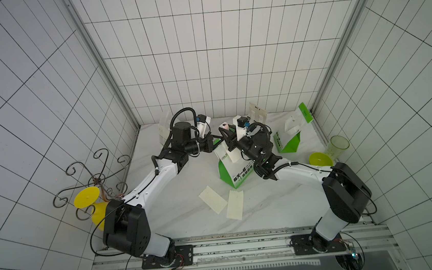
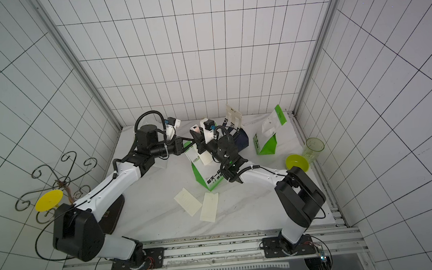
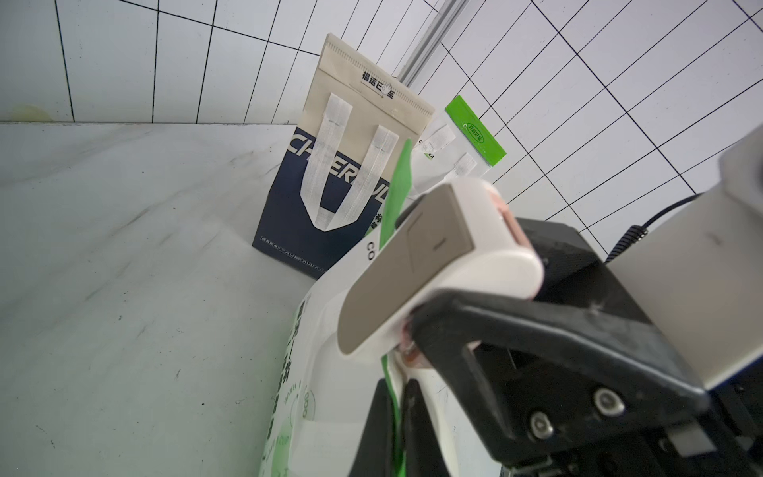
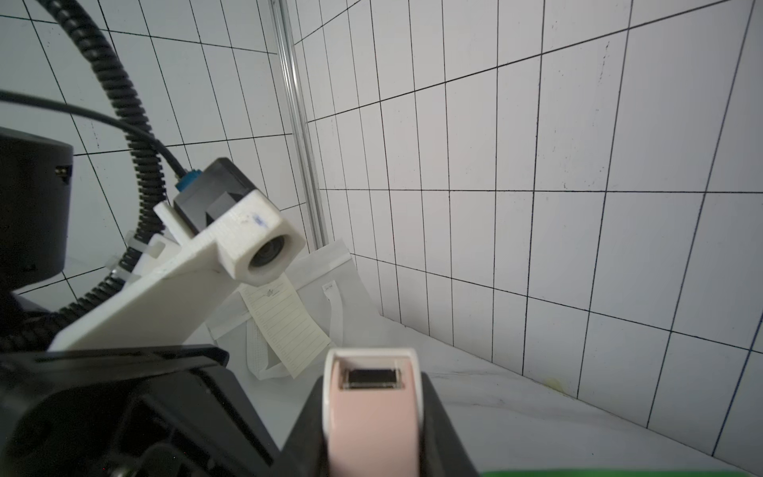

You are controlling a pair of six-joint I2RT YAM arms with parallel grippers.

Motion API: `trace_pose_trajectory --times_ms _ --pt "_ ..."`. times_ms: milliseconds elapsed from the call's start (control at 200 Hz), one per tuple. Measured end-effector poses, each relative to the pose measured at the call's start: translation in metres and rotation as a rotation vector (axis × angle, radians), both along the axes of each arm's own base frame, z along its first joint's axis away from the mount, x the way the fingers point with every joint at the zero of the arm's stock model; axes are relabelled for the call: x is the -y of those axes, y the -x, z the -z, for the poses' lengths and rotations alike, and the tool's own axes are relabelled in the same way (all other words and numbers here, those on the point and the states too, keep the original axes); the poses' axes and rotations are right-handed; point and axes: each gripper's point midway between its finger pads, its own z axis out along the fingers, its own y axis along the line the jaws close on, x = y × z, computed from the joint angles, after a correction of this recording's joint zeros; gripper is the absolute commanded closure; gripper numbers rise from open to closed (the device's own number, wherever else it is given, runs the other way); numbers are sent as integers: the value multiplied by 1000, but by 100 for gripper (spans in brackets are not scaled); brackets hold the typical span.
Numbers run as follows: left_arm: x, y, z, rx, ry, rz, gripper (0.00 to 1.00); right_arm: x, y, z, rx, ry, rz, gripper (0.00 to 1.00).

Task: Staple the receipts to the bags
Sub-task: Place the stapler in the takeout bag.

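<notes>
A green-and-white bag [image 1: 235, 171] stands mid-table, and my left gripper [image 3: 396, 425] is shut on its folded top edge. A cream receipt [image 1: 234, 154] lies against that bag's upper face. My right gripper [image 4: 371, 433] is shut on a pink-and-white stapler [image 3: 433, 264], whose nose sits over the bag's top right beside the left fingers. Two loose receipts [image 1: 213, 199] [image 1: 235, 204] lie flat in front. At the back stand a navy bag [image 3: 326, 198], another green-and-white bag [image 1: 290, 139], and a white bag [image 4: 330, 281] with a receipt [image 4: 289, 326] hanging on it.
A curly wire stand [image 1: 93, 175] with a yellow funnel-shaped piece [image 1: 87, 200] is at the left wall. A yellow-green bowl [image 1: 320, 160] and a translucent green cup [image 1: 338, 146] sit at the right edge. Tiled walls close in the back and sides.
</notes>
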Motion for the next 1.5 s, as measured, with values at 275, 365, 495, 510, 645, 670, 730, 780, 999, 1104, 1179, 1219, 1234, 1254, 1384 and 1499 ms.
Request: trace_pose_trajectory --times_ms 275,365,495,510,645,670,730,780,999,1104,1179,1219,1234,1254,1384,1499 --pt "-3 -2 8 62 -80 -23 100 -5 0 9 -52 33 -20 100" --pt "-2 -1 10 100 -120 -42 100 -6 1 10 -74 48 -29 100" --pt "0 2 7 152 -158 -59 100 -3 4 8 -93 53 -32 100" --pt "0 2 6 156 -161 -60 100 -3 5 8 -97 52 -32 100" --pt "-1 3 -1 215 -169 -73 100 0 8 5 -116 53 -33 96" --pt "-2 4 -2 227 -168 -73 100 1 8 6 -123 55 -33 95" --pt "-3 6 -3 246 -169 -72 100 1 9 6 -130 56 -35 91" --pt "-3 7 -2 257 -169 -68 100 2 10 6 -136 58 -35 89" --pt "0 10 0 297 -162 -34 100 4 14 7 -162 69 -38 78" --pt "1 12 -3 313 -149 -10 100 6 17 4 -169 66 -43 77" --pt "0 13 -6 324 -139 7 100 7 19 2 -173 63 -47 77" --pt "0 14 -7 329 -135 16 100 7 20 1 -175 60 -50 75" --pt "0 14 -7 332 -134 20 100 7 20 1 -177 59 -51 73" --pt "0 15 -7 334 -132 26 100 7 20 1 -178 58 -52 72" --pt "1 18 -7 351 -125 52 100 7 22 0 -187 52 -59 63" --pt "2 20 -7 368 -123 72 100 8 26 -3 -194 50 -66 59"
